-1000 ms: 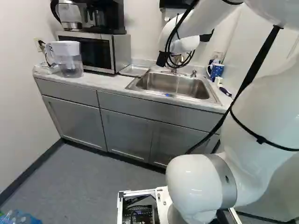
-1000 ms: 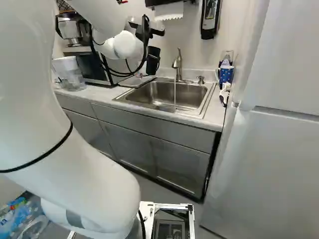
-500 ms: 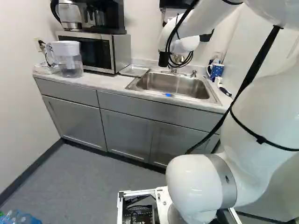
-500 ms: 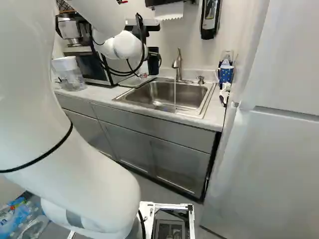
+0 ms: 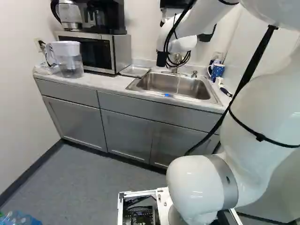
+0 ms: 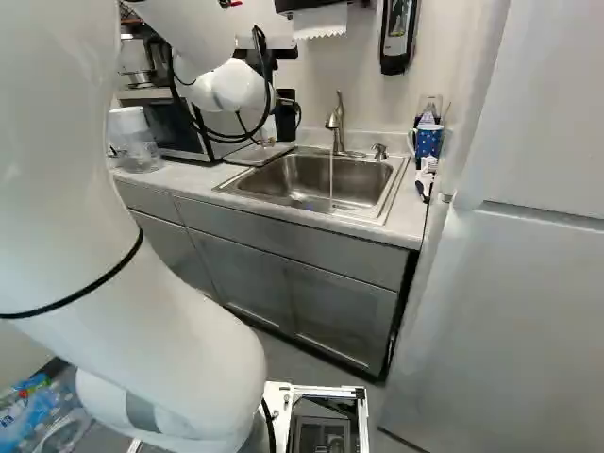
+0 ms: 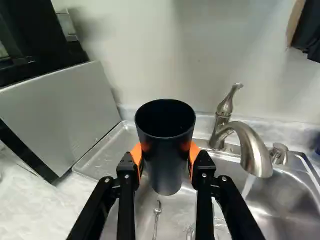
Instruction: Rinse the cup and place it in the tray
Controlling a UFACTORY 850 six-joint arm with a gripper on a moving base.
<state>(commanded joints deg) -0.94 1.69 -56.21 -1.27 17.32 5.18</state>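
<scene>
No text, number or sign can be read in any view. The marks on the wall dispenser (image 6: 398, 36) are too small for reading.

Tray (image 5: 134, 71) between microwave (image 5: 123, 50) and sink (image 6: 368, 176); faucet (image 6: 338, 121) at sink's back; mug (image 6: 428, 142) at right.

Vs 0.5 s ago: white arm (image 5: 253, 103) moved at its base joint. Near link swung toward 9 o'clock in the left base view, toward 3 in the right base view, now hiding more of the kettle (image 6: 135, 58). Held black cup (image 6: 286, 115) went with the arm, slightly toward 9 o'clock in both. Cup is upright; 1.0 s ago it tilted.
</scene>
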